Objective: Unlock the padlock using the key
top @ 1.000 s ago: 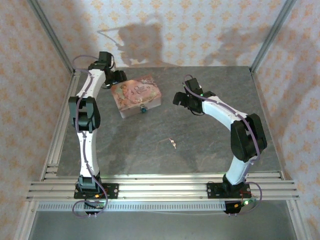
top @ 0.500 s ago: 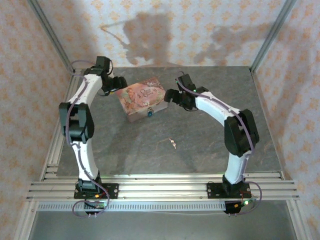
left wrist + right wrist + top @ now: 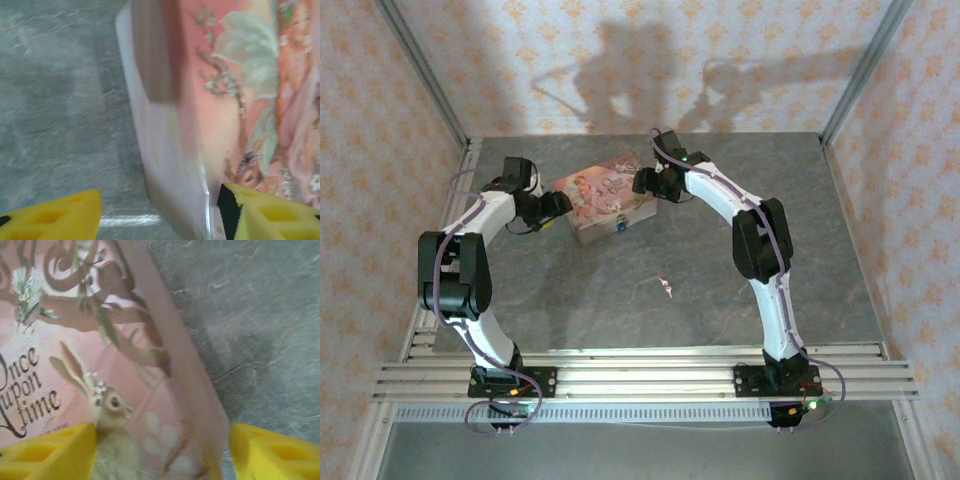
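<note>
While the key (image 3: 666,288) lies apart, left gripper (image 3: 160,194) and right gripper (image 3: 162,427) straddle the pink tin (image 3: 601,190). Both gape, unclamped.

Two robot arms, a left arm (image 3: 450,275) and a right arm (image 3: 760,240), are reaching over one grey table (image 3: 820,250). Each is wearing one gripper, the left gripper (image 3: 558,205) and the right gripper (image 3: 642,182), with two yellow fingertips (image 3: 55,215) apiece. One pink tin (image 3: 595,190), one padlock (image 3: 619,225) and one key (image 3: 665,287) are sharing the scene.
</note>
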Controlling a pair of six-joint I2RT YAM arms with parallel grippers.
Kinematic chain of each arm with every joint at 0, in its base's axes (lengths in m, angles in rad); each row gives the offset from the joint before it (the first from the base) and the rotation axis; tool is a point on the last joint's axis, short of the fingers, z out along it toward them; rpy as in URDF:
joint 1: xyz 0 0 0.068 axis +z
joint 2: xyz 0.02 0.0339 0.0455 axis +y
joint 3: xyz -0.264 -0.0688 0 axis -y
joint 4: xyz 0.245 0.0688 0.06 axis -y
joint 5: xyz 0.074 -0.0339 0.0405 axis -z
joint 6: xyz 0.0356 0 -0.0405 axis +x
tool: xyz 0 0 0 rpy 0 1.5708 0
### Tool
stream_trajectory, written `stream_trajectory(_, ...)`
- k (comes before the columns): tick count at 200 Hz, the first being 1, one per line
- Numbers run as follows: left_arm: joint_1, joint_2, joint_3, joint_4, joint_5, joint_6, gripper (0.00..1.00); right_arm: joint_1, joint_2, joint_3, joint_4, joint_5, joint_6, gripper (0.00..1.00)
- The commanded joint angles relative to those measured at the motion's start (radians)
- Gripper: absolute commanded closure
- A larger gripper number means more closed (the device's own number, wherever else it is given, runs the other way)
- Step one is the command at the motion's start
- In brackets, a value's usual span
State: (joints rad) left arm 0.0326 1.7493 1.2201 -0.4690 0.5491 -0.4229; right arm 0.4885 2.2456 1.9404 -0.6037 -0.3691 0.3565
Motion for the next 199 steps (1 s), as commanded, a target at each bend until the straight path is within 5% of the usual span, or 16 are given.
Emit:
stream_trajectory(1, -0.024, 0.023, 0.002, 0.073, 0.057, -0.013, 0.40, 0.011, -0.029, -0.052, -0.003, -0.047, 0.004, 0.41)
stream_trajectory(29, -0.030, 0.053, 0.034, 0.061, 0.065, -0.002, 0.43, 0.019, -0.076, -0.126, 0.028, -0.040, 0.018, 0.43)
stream_trajectory(66, -0.030, 0.039, 0.058, 0.014, 0.029, 0.021, 0.41, 0.019, -0.148, -0.122, -0.045, 0.066, 0.008, 0.24)
stream_trajectory(116, -0.028, -0.082, 0.057, -0.107, -0.075, 0.088, 0.32, 0.019, -0.346, -0.215, -0.145, 0.136, -0.017, 0.21)
stream_trajectory(165, -0.030, -0.275, -0.086, -0.156, -0.044, 0.129, 0.30, 0.028, -0.612, -0.642, -0.073, 0.090, -0.004, 0.35)
stream_trajectory(199, -0.042, -0.416, -0.270, -0.131, -0.025, 0.087, 0.31, 0.106, -0.619, -0.785, -0.069, 0.090, -0.017, 0.51)
